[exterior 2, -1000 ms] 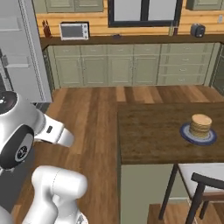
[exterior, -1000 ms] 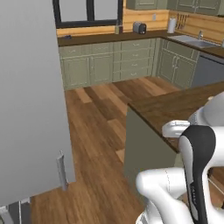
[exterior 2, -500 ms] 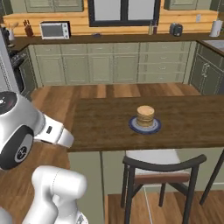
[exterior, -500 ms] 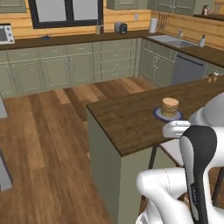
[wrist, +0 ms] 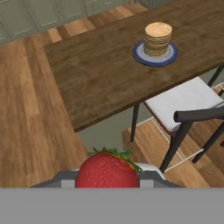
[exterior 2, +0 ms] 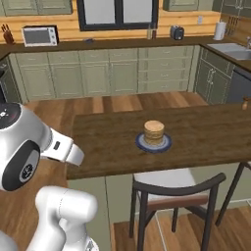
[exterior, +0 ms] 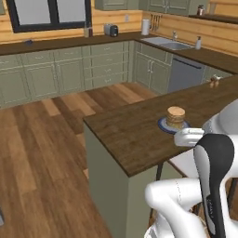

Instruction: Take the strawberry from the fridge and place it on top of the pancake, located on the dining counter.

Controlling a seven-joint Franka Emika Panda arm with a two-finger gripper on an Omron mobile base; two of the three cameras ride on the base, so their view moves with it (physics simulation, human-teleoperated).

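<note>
The end effector is closed on the strawberry, which sits red with green leaves at the lower edge of the hand view, short of the table and above the wooden floor.

Left to right in the right base view:
- A microwave stands on the wall counter at far left.
- A toaster and a paper towel roll stand farther right on the same counter.
- A sink lies at the right edge.

On the dark wooden table, the pancake is stacked on a blue-grey plate, well apart from the strawberry. A dark-framed chair with a pale seat stands just beside the table's near edge, to the right of the end effector. A small bottle stands at the table's far right.

No readable writing or brand marks are visible.
</note>
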